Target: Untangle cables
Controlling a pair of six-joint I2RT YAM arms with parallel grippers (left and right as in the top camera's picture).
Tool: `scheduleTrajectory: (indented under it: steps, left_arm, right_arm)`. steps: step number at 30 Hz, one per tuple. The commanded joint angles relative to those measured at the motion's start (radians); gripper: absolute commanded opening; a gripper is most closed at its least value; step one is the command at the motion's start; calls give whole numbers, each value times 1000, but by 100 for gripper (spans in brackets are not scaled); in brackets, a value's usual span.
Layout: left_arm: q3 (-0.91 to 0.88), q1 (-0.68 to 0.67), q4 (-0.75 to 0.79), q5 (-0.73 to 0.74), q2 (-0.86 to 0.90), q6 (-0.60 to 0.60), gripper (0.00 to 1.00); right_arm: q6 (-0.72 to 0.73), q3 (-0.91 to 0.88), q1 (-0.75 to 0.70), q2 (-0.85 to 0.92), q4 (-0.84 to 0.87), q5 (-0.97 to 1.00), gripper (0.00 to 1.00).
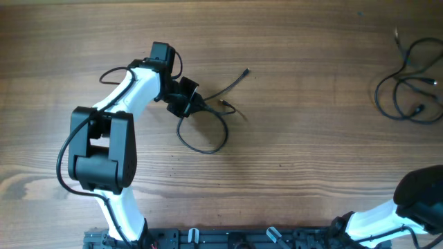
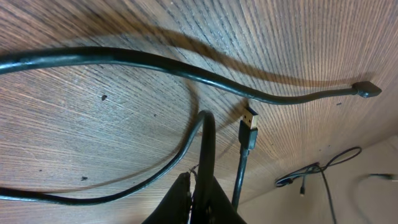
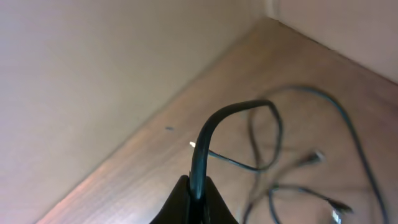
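A looped cable (image 1: 225, 135) is pinched in the shut jaws of the left gripper (image 2: 198, 186), near the table (image 1: 297, 138) centre. Another strand (image 3: 208, 127) is clamped by the right gripper (image 3: 196, 190). A loose tangle (image 1: 408, 86) is seen at 2 o'clock.

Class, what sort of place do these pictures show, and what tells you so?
Likely a robotics lab workbench: a wooden table, a left robot arm and right robot arm mounted at its edge, and loose black cables.
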Motion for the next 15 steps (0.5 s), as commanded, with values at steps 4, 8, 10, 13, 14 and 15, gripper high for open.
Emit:
scheduleTrajectory:
  steps: [4,8,10,13,14,15]
  left_arm:
    - [3,-3,0,-16,3,19,10]
    - [3,-3,0,-16,3,19,10]
    - [3,-3,0,-16,3,19,10]
    - [3,-3,0,-16,3,19,10]
    - [3,-3,0,-16,3,19,10]
    - [3,-3,0,-16,3,19,10]
  right_arm:
    - [-34,7,40,-34,170,-119,4]
    - [-34,7,72,-30,223,-116,4]
    - [-36,7,93,-15,237,-85,4]
    - [-43,6,134,27,255,12,4]
    - [-61,6,147,42,261,32,4]
    - [-80,6,160,60,267,54,4]
